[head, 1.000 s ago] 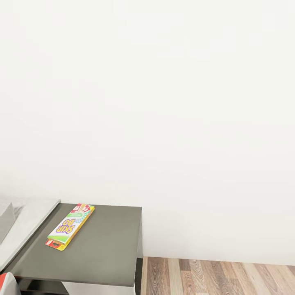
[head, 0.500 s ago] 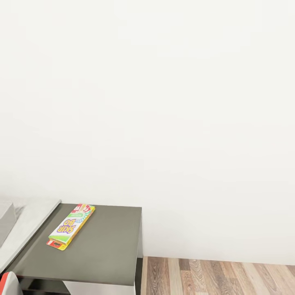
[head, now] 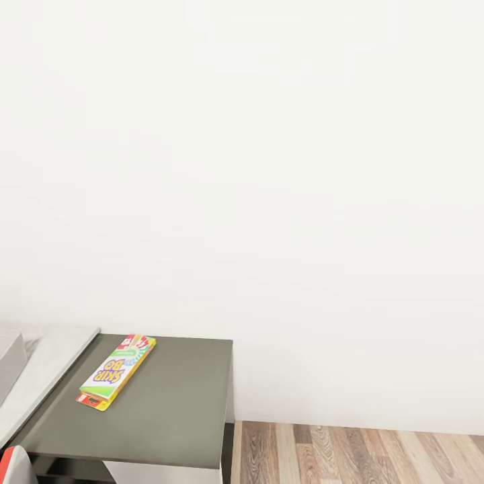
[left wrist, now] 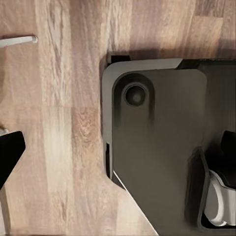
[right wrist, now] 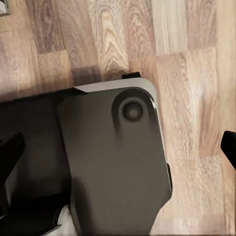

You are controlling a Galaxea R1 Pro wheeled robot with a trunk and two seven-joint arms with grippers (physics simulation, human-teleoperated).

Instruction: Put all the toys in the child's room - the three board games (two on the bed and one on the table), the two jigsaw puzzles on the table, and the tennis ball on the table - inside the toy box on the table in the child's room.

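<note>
- Head view: a board game (head: 115,372) lies flat on the dark grey end of the table (head: 175,410), near its far left side, long axis angled toward the white wall (head: 269,168). White-green-red cover, yellow edge, one end close to the seam with the pale grey top (head: 47,366).
- The dark surface is bare to the right of the board game. Its right edge drops straight to the wood-plank floor (head: 363,454).
- A corner of the light grey toy box (head: 8,363) sits at the left frame edge on the pale top, well apart from the board game.
- A small red-and-white part (head: 12,464) at the bottom left corner; cannot tell what it is.
- Left wrist view: looks down on plank floor (left wrist: 59,123) and the robot's dark base plate (left wrist: 157,147), with a rounded corner and a round recess. A dark finger tip (left wrist: 10,152) pokes in at the frame edge. Cannot tell if the left gripper is spread or closed; nothing seen held.
- Right wrist view: same dark base plate (right wrist: 113,162) over plank floor (right wrist: 187,64). Dark finger tips (right wrist: 10,152) at both side edges, set far apart, so the right gripper is spread wide with nothing between.
</note>
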